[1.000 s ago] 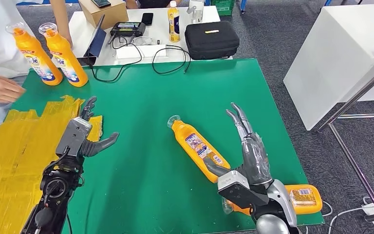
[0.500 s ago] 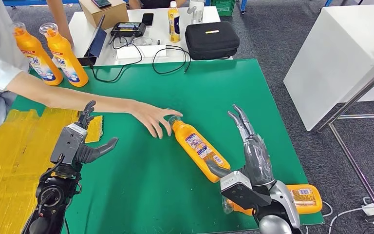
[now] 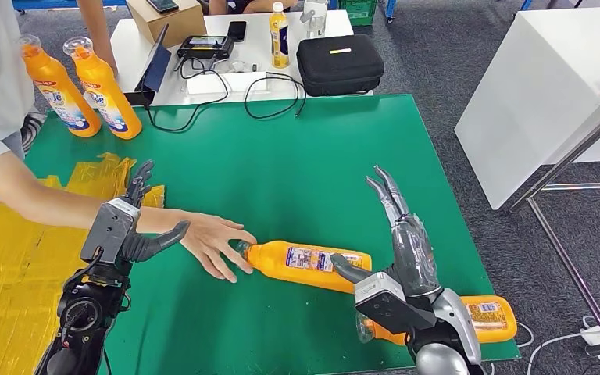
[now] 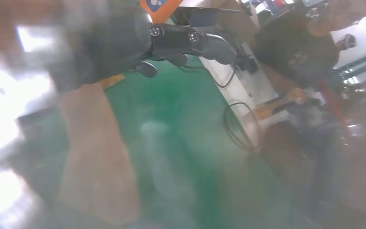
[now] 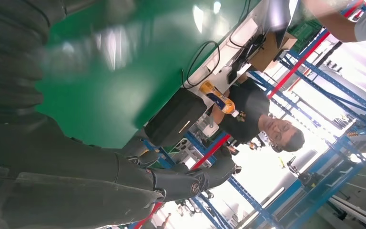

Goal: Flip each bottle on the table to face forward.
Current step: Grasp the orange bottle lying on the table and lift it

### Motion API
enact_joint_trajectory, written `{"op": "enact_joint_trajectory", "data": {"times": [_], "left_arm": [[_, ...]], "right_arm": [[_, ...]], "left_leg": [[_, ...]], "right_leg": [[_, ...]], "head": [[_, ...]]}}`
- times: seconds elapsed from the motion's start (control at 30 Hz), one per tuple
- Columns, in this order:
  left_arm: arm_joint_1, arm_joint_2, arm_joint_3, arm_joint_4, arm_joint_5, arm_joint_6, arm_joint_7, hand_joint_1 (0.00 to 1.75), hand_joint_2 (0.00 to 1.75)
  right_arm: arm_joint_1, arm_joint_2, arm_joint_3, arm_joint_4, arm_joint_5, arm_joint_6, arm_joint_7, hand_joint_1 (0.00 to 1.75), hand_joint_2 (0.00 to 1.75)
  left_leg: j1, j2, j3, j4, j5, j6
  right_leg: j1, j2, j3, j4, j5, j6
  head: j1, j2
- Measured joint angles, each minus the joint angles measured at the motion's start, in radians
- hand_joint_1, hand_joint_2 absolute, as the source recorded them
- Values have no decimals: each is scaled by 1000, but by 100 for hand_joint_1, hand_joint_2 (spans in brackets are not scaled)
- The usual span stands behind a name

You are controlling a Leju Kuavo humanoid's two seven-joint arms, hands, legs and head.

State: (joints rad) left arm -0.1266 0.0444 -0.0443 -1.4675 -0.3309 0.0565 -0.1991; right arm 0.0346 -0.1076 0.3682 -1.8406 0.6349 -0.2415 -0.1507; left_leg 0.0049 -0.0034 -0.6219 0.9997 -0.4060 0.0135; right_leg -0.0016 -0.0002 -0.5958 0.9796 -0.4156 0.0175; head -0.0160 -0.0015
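Covering most of the head view was a green table, well lit, with yellow tape patches spread over its left part. Butted against its far edge stood a white table, loaded with a black case, a cardboard box, cables and a small yellow drink bottle. Reaching in from the left came a person's arm, its hand laid on the neck end of an orange bottle lying on its side near the table's front edge, label up, cap end pointing left. Hovered just right of that bottle's base was the right hand, fingers stretched straight and apart, thumb just beside the base, gripping nothing; could not tell whether thumb and base touched. Showed dark fingers against green mat in the right wrist view. Raised over the tape patches on the other side was the left hand, fingers spread, thumb out toward the person's wrist, empty. Blurred badly in the left wrist view. Lay partly hidden under the right forearm at the front right corner a second orange bottle, also on its side. Stood upright at the far left corner, side by side, two orange bottles.
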Motion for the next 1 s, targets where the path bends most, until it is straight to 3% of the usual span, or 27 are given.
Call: {"op": "enact_joint_trajectory", "data": {"times": [0.8, 1.0], "left_arm": [[0, 0, 0, 0, 1, -2, 0, 0, 175], [-1, 0, 0, 0, 1, -4, 4, 0, 175]], "right_arm": [[-1, 0, -4, 3, 2, 0, 1, 0, 175], [-15, -6, -3, 13, 142, 16, 76, 0, 175]], "left_leg": [[0, 0, 0, 0, 0, 0], [0, 0, 0, 0, 0, 0]], "right_leg": [[0, 0, 0, 0, 0, 0], [0, 0, 0, 0, 0, 0]], "head": [[0, 0], [0, 0]]}}
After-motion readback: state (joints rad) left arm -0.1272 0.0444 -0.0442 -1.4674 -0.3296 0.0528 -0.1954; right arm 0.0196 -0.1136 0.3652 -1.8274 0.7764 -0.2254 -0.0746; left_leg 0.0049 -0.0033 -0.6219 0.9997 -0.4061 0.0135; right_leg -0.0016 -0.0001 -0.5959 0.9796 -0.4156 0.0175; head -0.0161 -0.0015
